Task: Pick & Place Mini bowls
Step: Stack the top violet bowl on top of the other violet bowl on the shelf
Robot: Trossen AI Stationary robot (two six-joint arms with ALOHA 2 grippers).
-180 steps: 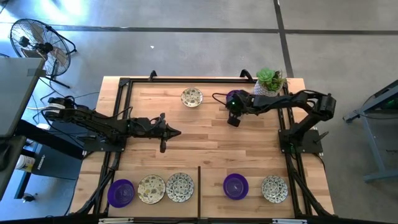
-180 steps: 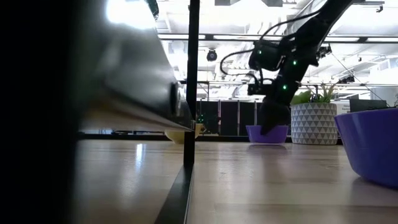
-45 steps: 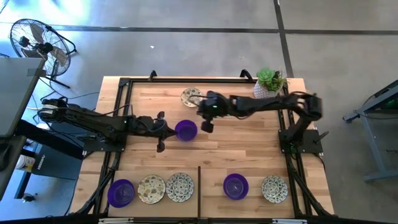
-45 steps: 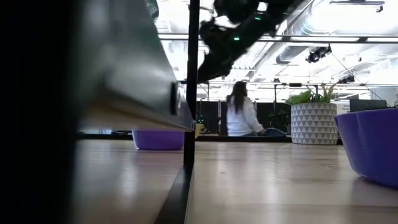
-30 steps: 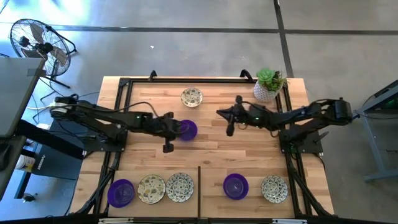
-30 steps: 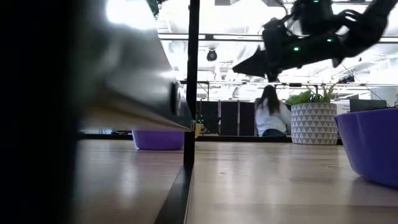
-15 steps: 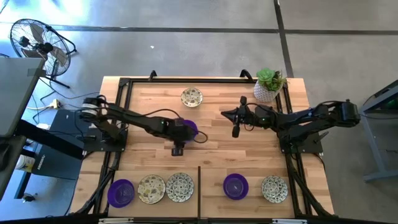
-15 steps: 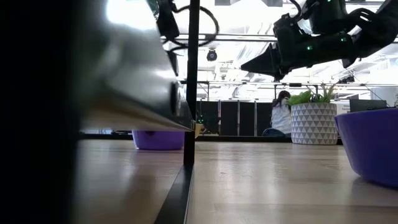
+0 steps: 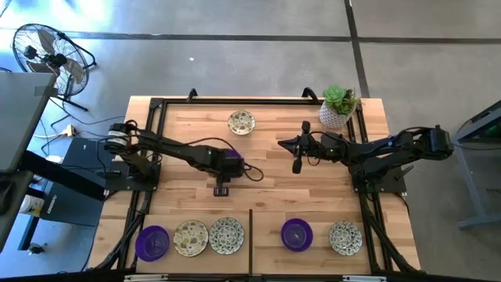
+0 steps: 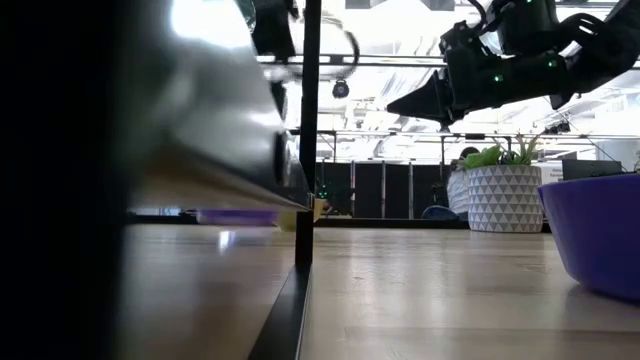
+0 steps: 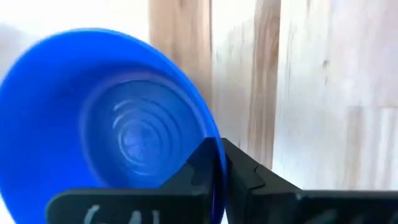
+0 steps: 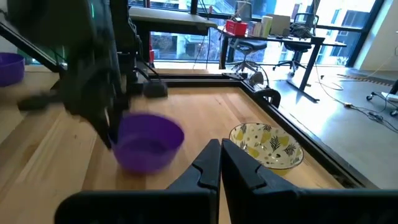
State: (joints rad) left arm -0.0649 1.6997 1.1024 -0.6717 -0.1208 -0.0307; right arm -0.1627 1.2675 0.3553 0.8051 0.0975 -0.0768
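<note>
A purple mini bowl sits mid-table, left of centre; it looks blue in the left wrist view. My left gripper points steeply down over it, shut on its rim, as the right wrist view shows. In the low view only a thin purple strip of it shows. My right gripper hovers shut above the table, right of centre, pointing level toward the bowl and holding nothing. A patterned mini bowl rests on its base near the far edge. My left gripper pinches the purple bowl's rim on the side toward the table's near edge, one finger inside the bowl and one outside. The fingers come from above, pointing steeply down. Whether the bowl's base is still on the table I cannot tell.
Along the near edge stand a purple and two patterned bowls left of a dark divider, and a purple and a patterned bowl right of it. A potted plant stands at the far right corner.
My left gripper has come down over the purple bowl, tipping from near level to steeply downward. In the low view the bowl's purple shape has shrunk to a thin strip.
</note>
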